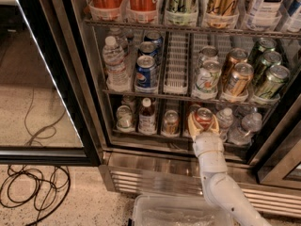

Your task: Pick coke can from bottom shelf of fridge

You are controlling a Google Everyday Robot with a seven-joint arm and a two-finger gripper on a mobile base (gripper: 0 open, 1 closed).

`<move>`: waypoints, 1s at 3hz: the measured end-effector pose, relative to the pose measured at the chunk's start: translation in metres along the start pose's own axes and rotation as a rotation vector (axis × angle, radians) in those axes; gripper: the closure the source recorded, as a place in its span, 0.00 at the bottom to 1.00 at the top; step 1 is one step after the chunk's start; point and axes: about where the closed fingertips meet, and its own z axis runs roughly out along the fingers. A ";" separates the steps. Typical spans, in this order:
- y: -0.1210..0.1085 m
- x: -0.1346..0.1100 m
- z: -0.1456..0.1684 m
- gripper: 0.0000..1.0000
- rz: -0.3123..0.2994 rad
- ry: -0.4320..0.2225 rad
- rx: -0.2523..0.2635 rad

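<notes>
The fridge (pixel 87 102) stands open, its wire racks full of drinks. On the bottom shelf (pixel 150 134), my gripper (pixel 203 121) reaches in from below on the white arm (pixel 216 182). Its pale fingers (pixel 192 122) sit on both sides of a red coke can (pixel 204 117) with a silver top, shut on it, at the front of its lane. Whether the can rests on the rack or is lifted I cannot tell.
Left of the gripped can stand a brownish can (pixel 170 122), a small dark bottle (pixel 147 117) and a pale can (pixel 124 117); small water bottles (pixel 244 126) stand to the right. A blue Pepsi can (pixel 146 72) and copper-gold cans (pixel 238 79) sit on the rack above. The ribbed steel base (pixel 155 178), a clear plastic bin (pixel 178 213), floor cables (pixel 33 187) and the open glass door (pixel 42 102) are near.
</notes>
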 end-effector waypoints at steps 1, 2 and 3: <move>0.002 -0.012 -0.013 1.00 0.010 0.028 -0.038; -0.003 -0.017 -0.027 1.00 0.004 0.068 -0.044; -0.014 -0.016 -0.042 1.00 -0.010 0.119 -0.014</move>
